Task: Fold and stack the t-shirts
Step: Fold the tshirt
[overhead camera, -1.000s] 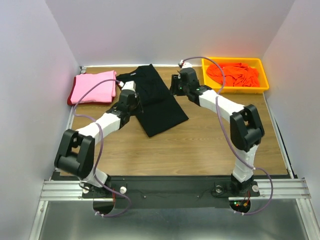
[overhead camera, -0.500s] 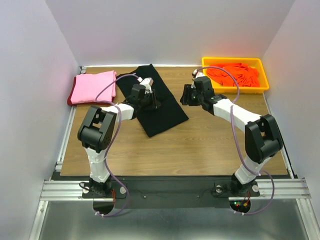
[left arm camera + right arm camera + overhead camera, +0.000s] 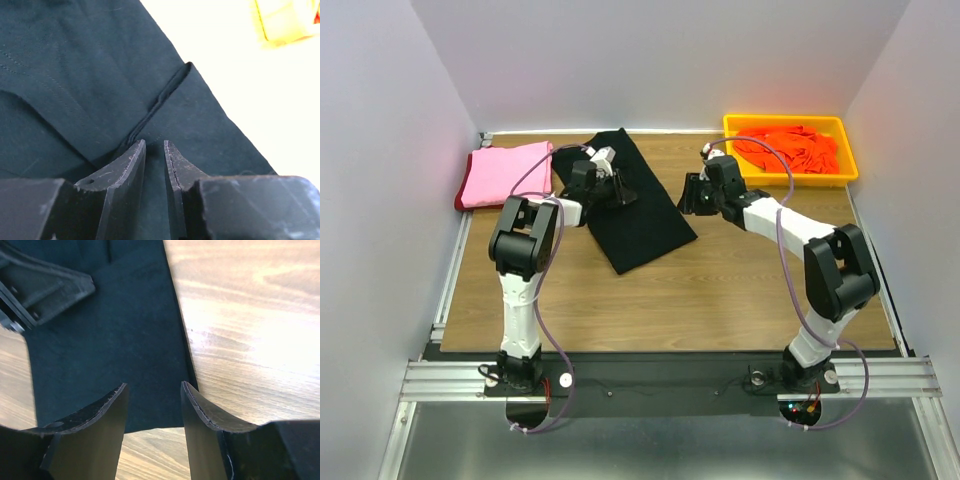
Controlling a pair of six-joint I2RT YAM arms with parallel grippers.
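The black t-shirt [image 3: 640, 225] lies folded in a long strip, set diagonally at the back middle of the table. My left gripper [image 3: 620, 190] hovers low over its upper half, jaws a narrow gap apart with nothing between them [image 3: 154, 146]; the cloth [image 3: 75, 75] shows a folded sleeve seam. My right gripper [image 3: 688, 196] is open and empty [image 3: 153, 386] at the shirt's right edge [image 3: 125, 330]. A folded pink shirt [image 3: 505, 172] lies at the back left with a dark red edge [image 3: 458, 203] under it. An orange shirt [image 3: 790, 148] lies crumpled in the tray.
The yellow tray [image 3: 790, 181] stands at the back right, and shows blurred in the left wrist view [image 3: 285, 20]. White walls close in the table on three sides. Bare wood [image 3: 720, 290] lies in front of the black shirt. The left gripper's body [image 3: 40, 290] shows in the right wrist view.
My left gripper has moved from the shirt's left edge onto its upper half, elbow folded up. My right gripper has drawn back to the right and nearer. The shirt has not visibly moved.
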